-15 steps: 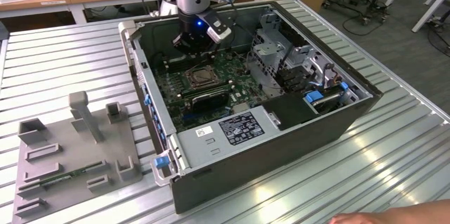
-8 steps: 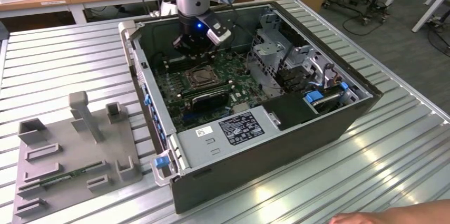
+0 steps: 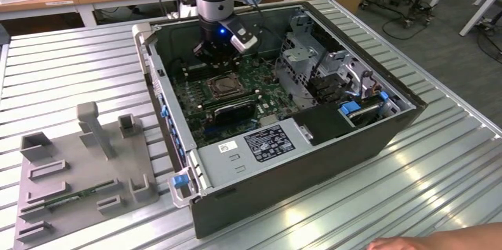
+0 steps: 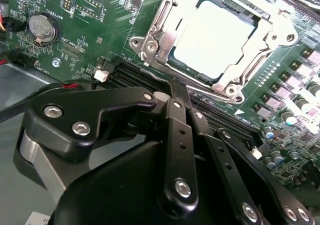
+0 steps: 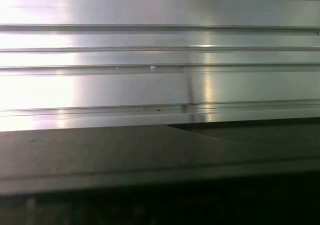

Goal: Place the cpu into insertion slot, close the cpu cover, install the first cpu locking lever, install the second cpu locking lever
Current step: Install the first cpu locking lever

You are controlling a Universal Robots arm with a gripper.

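The cpu [image 4: 215,37] is a pale square chip lying flat in the insertion slot [image 3: 223,86] on the green board inside the open computer case [image 3: 330,162]. The cpu cover [image 4: 159,32], a silvery frame with a window, lies down over the chip's edges. My gripper [image 4: 181,87] hangs just beside the socket, its black fingers [image 4: 176,130] pressed together with nothing between them. In the exterior view the gripper [image 3: 213,56] sits low inside the case, just behind the socket. The locking levers cannot be made out clearly.
A black finned block [image 3: 233,112] lies in front of the socket, and a metal drive cage [image 3: 314,65] stands at the exterior view's right. A grey fixture plate [image 3: 79,173] rests on the slatted aluminium table [image 5: 160,60]. A person's hand [image 3: 439,241] shows at the bottom right.
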